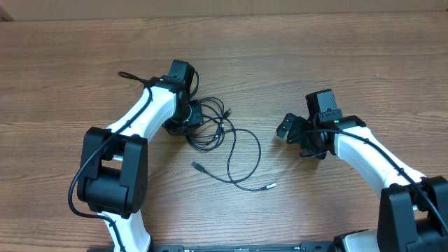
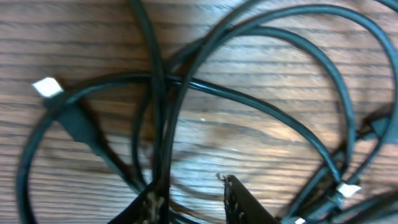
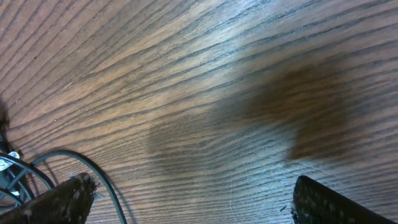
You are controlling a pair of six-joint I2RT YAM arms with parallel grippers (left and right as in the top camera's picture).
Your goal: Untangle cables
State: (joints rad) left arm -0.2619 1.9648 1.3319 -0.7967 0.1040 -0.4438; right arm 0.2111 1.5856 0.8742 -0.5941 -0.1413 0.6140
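Tangled cables (image 1: 210,136) are being hovered over by the left gripper (image 2: 191,190), jaws apart like the right gripper's (image 3: 193,183); only one strand should be pinched.

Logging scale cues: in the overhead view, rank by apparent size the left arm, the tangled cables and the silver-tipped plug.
1. left arm
2. cables
3. silver-tipped plug
The arm sits nearer the camera, but the order is plain.

Bright even overhead light, soft shadows; left wrist view blurry close-up
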